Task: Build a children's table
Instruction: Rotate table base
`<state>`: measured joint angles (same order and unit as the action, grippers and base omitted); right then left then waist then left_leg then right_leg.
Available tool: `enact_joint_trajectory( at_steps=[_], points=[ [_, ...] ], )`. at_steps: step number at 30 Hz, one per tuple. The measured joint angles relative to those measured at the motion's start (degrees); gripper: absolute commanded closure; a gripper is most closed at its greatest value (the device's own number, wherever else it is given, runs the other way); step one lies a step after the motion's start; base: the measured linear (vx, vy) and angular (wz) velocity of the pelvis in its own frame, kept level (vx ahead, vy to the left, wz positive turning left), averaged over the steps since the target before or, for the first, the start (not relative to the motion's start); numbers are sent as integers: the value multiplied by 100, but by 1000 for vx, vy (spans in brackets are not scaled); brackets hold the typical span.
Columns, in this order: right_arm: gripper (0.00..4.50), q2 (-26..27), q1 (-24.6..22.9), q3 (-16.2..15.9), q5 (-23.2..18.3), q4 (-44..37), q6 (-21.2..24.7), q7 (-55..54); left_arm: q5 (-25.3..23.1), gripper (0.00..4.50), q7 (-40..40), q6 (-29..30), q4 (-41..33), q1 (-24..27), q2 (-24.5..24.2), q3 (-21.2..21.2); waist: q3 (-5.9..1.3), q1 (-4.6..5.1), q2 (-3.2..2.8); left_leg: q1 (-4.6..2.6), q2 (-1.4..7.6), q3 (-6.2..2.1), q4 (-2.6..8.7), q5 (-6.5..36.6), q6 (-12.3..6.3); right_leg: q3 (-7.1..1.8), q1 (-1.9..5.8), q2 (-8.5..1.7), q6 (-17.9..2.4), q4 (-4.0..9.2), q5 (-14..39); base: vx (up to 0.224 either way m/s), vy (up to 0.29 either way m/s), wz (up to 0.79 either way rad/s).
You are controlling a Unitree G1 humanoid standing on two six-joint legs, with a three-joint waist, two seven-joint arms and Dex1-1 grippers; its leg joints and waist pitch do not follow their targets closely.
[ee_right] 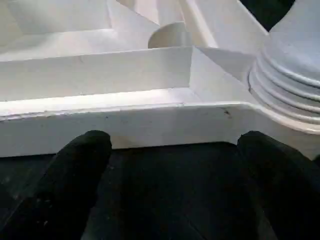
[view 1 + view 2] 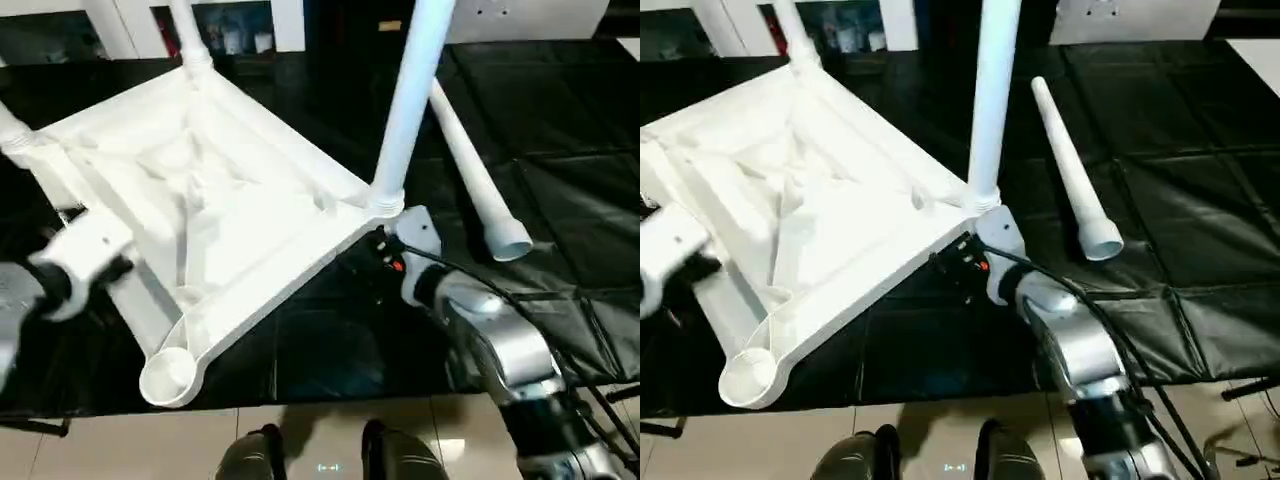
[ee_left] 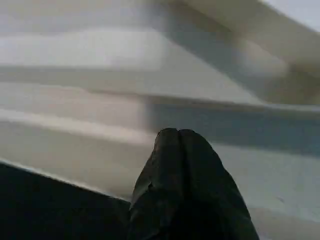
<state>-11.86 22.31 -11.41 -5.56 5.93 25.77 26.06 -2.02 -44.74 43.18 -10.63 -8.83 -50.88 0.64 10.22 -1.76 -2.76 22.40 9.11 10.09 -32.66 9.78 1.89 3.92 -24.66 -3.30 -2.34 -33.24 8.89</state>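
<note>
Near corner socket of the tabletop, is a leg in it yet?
No. The near socket is an empty round cup, while the loose leg lies on the black mat.

No readable text, labels, brands or numbers anywhere here. The white tabletop (image 2: 230,200) and its legs are plain plastic, no markings that can be made out, and the black mat (image 2: 560,130) under them is blank too.

Lying spread and creased over the worktop: a black glossy plastic sheet (image 2: 560,130). Showing along the near edge: a beige tiled floor (image 2: 120,445). Standing at the far side: a white cabinet with glass doors (image 2: 235,30), small items blurring behind the glass.
</note>
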Motion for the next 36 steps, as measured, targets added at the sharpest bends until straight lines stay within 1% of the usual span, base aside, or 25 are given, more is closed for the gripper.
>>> enact_joint_trajectory(
  at_steps=[4,6,10,14,15,20,23,25,27,28,32,33,36],
  points=[
    [0,89,239,-100,131,427,-177,24,170,450,-312,89,-266,148,-83,-273,-1,13,2,-6,0,0,-1,-4,4,0,1,0,-6,-6,-4,0,0,0],
    [0,126,371,-145,205,718,-324,53,462,450,-635,11,-443,206,-45,-334,-4,12,8,-13,1,0,-2,-10,15,-1,2,0,-6,-19,-4,0,0,0],
    [0,167,495,-149,307,1028,-408,52,824,450,-990,-283,-682,177,137,-330,-5,-22,11,-22,4,0,-2,-29,45,0,3,0,-11,-42,-6,0,0,0],
    [0,106,553,-106,347,1172,-521,42,991,450,-1232,-365,-705,112,231,-397,-6,-6,12,-24,4,1,-19,-29,46,-6,3,0,-10,-59,-6,0,0,0],
    [0,80,585,-37,351,1257,-550,37,1049,450,-1258,-363,-705,36,341,-460,-7,-5,13,-23,3,0,-26,-29,46,-7,2,-1,-11,-69,-6,0,0,0],
    [0,38,689,78,403,1503,-681,27,1261,450,-1400,-365,-689,-249,710,-708,-9,13,16,-31,11,0,-35,-31,47,-4,1,1,-12,-92,-8,0,0,0],
    [0,52,722,88,414,1615,-788,27,1359,450,-1417,-484,-628,-547,1090,-883,-10,12,18,-29,14,0,-49,-32,49,-3,2,2,-16,-102,-10,0,0,0],
    [0,127,790,73,421,1707,-837,27,1483,450,-1501,-680,-632,-743,1386,-1130,-12,16,20,-28,14,0,-57,-32,49,-3,2,2,-22,-105,-13,0,0,0],
    [0,225,849,14,422,1736,-874,55,1457,450,-1453,-846,-498,-963,1633,-1415,-12,17,21,-28,20,0,-72,-32,49,-2,-3,3,-24,-121,-15,0,0,0],
    [0,239,870,-8,422,1747,-896,69,1422,450,-1413,-885,-395,-1046,1721,-1467,-12,16,21,-29,23,0,-78,-32,49,-1,-4,6,-24,-128,-15,0,0,0],
    [0,261,894,-30,421,1779,-1000,80,1316,450,-1225,-1051,30,-1281,2015,-1521,-13,-15,20,-25,33,0,-104,-35,53,1,-7,9,-19,-156,-12,0,0,0],
    [0,233,906,-17,421,1788,-1031,58,1195,450,-1101,-1179,270,-1390,2163,-1562,-13,-24,18,-24,32,0,-113,-35,53,1,-6,8,-18,-160,-11,0,0,0],
    [0,213,969,62,420,1780,-1092,-31,1064,450,-861,-1369,579,-1507,2320,-1571,-13,-16,19,-22,32,-1,-128,-35,53,-1,-5,7,-8,-164,-5,0,0,0]
  ],
)
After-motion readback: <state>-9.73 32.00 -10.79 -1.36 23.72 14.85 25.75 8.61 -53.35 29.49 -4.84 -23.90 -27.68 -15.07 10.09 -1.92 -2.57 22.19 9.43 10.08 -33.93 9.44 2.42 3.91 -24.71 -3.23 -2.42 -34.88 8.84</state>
